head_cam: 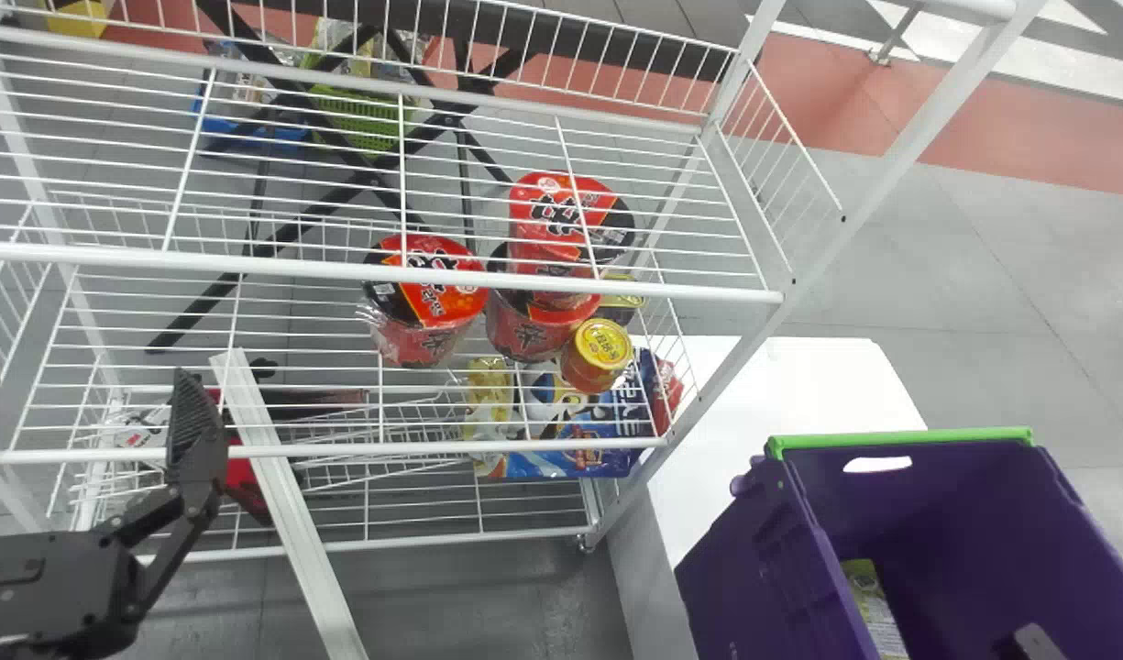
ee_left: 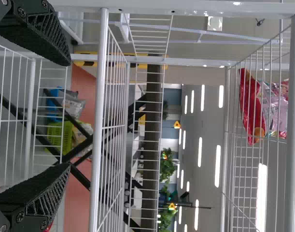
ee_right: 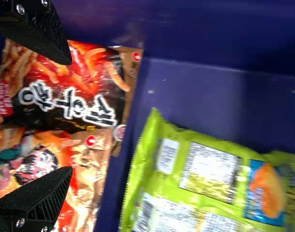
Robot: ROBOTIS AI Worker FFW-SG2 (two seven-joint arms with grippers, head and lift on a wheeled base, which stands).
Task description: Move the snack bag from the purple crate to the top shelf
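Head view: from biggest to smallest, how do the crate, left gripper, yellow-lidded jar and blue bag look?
1. Crate
2. Left gripper
3. Blue bag
4. Yellow-lidded jar

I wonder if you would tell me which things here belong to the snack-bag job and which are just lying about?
For the job:
- purple crate
- snack bags inside, black-and-red or green; which one is unclear
- right gripper
- top shelf

Just lying about:
- red noodle cups
- yellow-lidded jar
- blue bag
- green basket
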